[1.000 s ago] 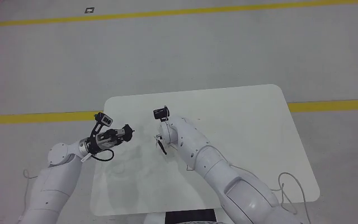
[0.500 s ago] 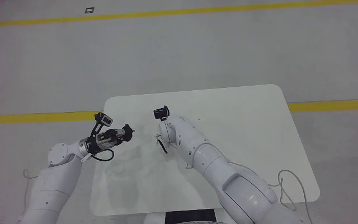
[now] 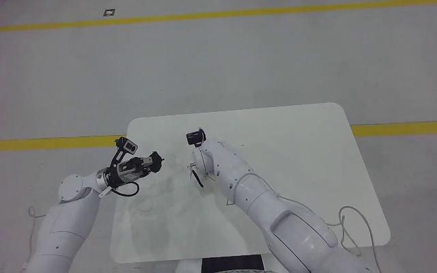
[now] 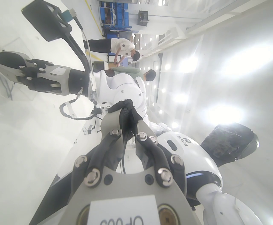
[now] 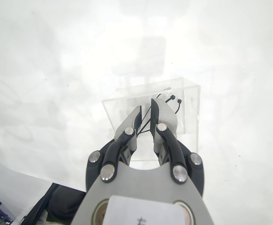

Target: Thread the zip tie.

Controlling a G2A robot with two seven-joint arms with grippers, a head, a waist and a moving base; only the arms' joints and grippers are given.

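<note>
Pale grey floor all round, two yellow lines crossing it, white round-cornered table in the middle, bright ceiling lights overhead, blue shelving far back

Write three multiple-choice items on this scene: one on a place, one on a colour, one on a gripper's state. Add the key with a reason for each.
1. Where do the spare zip ties lie?
A. in the clear box
B. on the floor
C. on a plate

2. What colour is the table?
A. white
B. green
C. red

3. How is the left gripper?
A. wide open and empty
B. shut on a zip tie
C. shut on a cup

Key:
1 A: the right wrist view shows them inside the transparent walls.
2 A: the top view shows a white tabletop.
3 B: in the left wrist view its fingers meet around the thin black strand.
</note>
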